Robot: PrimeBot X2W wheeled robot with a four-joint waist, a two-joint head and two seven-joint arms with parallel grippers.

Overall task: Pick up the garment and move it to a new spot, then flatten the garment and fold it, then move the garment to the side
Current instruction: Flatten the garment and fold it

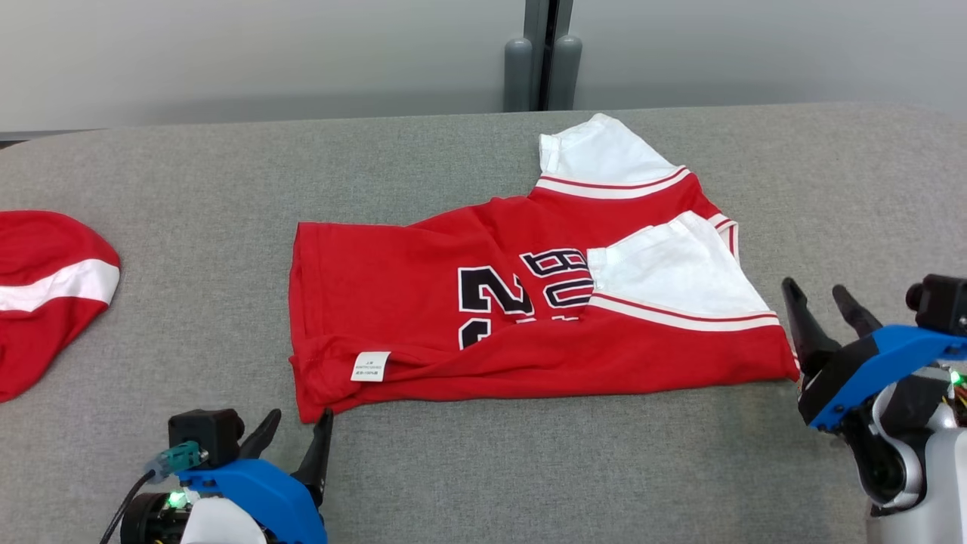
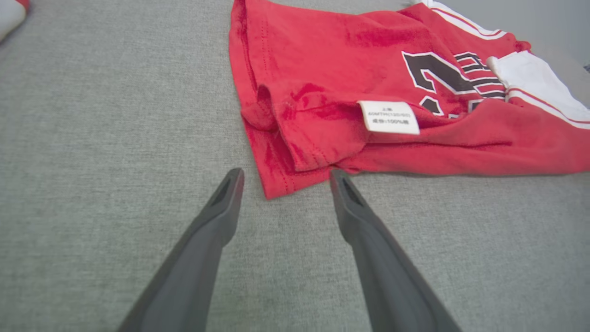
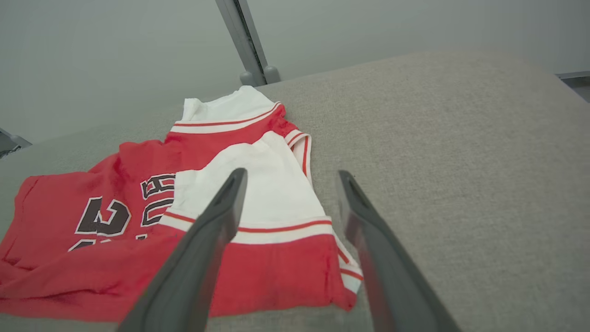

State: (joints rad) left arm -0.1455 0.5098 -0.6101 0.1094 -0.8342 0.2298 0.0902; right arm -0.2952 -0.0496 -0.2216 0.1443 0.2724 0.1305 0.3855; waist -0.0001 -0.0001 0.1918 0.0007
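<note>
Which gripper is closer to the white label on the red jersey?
Left. The left gripper sits just off the jersey corner nearest the label; the right gripper is beyond the jersey's opposite, sleeve end.

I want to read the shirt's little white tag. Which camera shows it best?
The left wrist view: the tag is close and big, its print visible. The head view shows it tiny on the shirt. The right wrist view faces the shirt's white sleeve.
</note>
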